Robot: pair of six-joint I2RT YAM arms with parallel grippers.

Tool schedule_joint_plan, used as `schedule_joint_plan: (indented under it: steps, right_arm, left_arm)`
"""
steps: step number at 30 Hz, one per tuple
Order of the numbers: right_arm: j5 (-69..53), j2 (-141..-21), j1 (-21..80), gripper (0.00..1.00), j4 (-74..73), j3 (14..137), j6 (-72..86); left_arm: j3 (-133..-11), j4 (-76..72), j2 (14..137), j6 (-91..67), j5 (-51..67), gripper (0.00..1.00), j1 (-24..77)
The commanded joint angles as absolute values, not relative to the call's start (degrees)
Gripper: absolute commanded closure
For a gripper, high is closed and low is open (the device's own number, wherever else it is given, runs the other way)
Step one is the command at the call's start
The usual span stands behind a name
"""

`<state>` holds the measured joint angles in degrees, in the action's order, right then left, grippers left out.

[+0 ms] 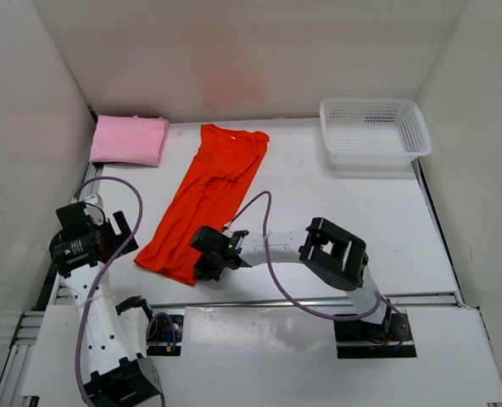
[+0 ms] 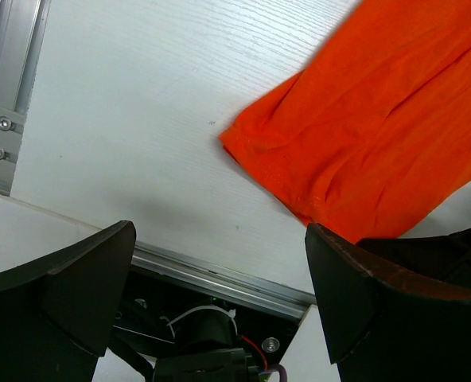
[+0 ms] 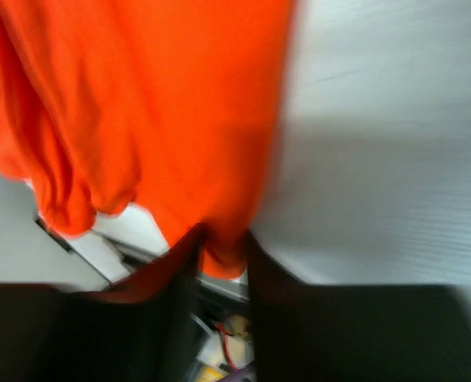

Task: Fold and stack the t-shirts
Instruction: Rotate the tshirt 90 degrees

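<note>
- I'm folding the orange t-shirt, which lies mid-table; my right gripper pinches its near hem.
- My left gripper gapes empty beside the other corner; I judge it must grip there next.

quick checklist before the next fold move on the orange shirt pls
1. right gripper closed on the near hem of the orange t-shirt: ok
2. Depth of that pinch: cannot tell, wrist view blurred
3. left gripper holding the other near corner: not ok, open beside the cloth
4. pink t-shirt folded, apart from the orange one: ok
5. black t-shirt located: cannot tell, not in view
</note>
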<state>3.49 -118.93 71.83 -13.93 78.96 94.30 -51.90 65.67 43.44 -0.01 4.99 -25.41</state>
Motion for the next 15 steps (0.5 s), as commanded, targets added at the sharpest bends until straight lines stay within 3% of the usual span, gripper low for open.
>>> schedule_joint_plan:
  steps: [1, 5, 10, 15]
  right_arm:
    - [3.43, -120.32, 70.49, 0.98, -13.97, 78.13, 97.12]
    - [4.39, -114.63, 68.74, 1.0, -13.97, 71.56, 94.49]
    - [6.24, -100.94, 68.2, 1.0, -14.5, 54.8, 86.94]
    - [4.49, -91.6, 68.2, 1.0, -15.03, 43.96, 77.62]
  left_arm:
    - [-53.27, 66.36, 42.8, 0.0, 6.41, 0.01, -25.75]
    - [-52.03, 66.36, 42.8, 0.0, 10.19, 0.01, -25.75]
    - [-52.56, 70.13, 48.24, 0.0, 19.24, 0.04, -25.23]
    - [-51.94, 70.14, 53.6, 0.0, 22.58, 0.08, -16.63]
